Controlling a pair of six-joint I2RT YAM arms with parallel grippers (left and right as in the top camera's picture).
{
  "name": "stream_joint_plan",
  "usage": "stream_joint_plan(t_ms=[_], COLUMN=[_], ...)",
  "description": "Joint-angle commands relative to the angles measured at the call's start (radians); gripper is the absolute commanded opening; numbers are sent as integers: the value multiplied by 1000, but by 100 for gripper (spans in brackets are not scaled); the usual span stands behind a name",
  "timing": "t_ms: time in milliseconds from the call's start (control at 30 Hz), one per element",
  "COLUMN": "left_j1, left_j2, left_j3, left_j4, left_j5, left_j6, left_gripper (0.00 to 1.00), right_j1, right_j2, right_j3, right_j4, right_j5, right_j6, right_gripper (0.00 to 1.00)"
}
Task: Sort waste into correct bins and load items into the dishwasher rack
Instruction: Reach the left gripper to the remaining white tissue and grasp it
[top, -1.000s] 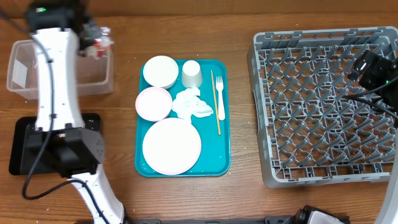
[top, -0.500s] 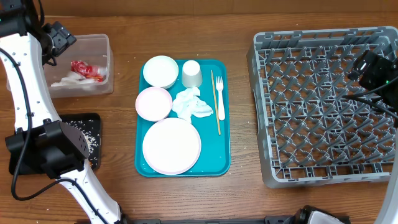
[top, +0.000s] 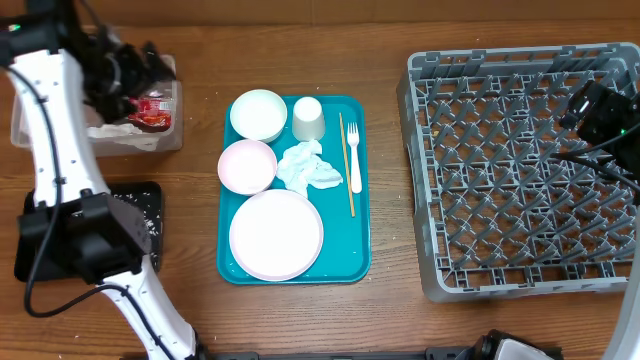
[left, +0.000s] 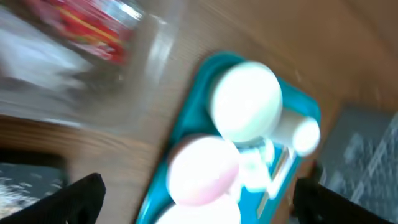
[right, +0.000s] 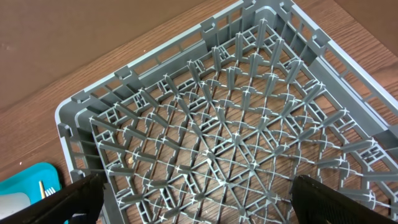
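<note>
While the left gripper (top: 135, 75) is hovering wide open and empty over the tub (top: 172, 142), the waste sorting is looking partly done. The red wrapper (top: 150, 112) and some white paper (top: 112, 131) are lying in the tub just beneath it, and crumbs (top: 147, 222) are sitting in the black tray (top: 152, 192), back toward the arm's base. One napkin (top: 308, 166) is waiting on the teal tray (top: 345, 262), off to that gripper's right, among the plate (top: 276, 234), white bowl (top: 258, 113), pink bowl (top: 247, 165), cup (top: 308, 118), fork (top: 354, 155) and chopsticks (top: 346, 165). No dish is loaded: the rack (top: 500, 200) is standing bare beneath the right gripper (top: 600, 110), which is also gaping wide and holding nothing. Nothing is covering the napkin, though the cup, pink bowl and plate are crowding it closely.
</note>
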Motion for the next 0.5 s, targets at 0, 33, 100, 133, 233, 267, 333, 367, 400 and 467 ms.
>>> stream_joint_plan(t_ms=[0, 33, 100, 133, 233, 267, 333, 367, 400, 467], left_j1=[-116, -150, -226, -272, -409, -447, -539, -573, -606, -670], left_j2=[-12, -12, -12, -12, -7, -6, -2, 1, 5, 10], left_j3=[-3, -3, -3, -3, -4, -7, -17, -25, -32, -68], left_j4=[-45, -59, -78, -84, -91, -92, -92, -91, -91, -76], left_j5=[84, 77, 28, -14, -165, -213, -326, -359, -382, -398], left_j6=[127, 144, 152, 151, 116, 90, 25, 1, -20, -38], left_gripper=[97, 97, 97, 95, 90, 91, 91, 91, 91, 92], right_j1=[0, 0, 0, 0, 0, 0, 0, 0, 0, 0], right_j2=[1, 1, 1, 1, 1, 1, 1, 1, 1, 1], right_j3=[15, 15, 15, 15, 15, 15, 15, 15, 15, 15], right_j4=[5, 5, 5, 5, 5, 5, 5, 5, 5, 5], right_j5=[10, 10, 10, 10, 10, 10, 10, 10, 10, 10], right_j6=[-4, -4, -4, -4, -4, -4, -4, -4, -4, -4], right_gripper=[100, 100, 100, 100, 100, 100, 100, 100, 100, 100])
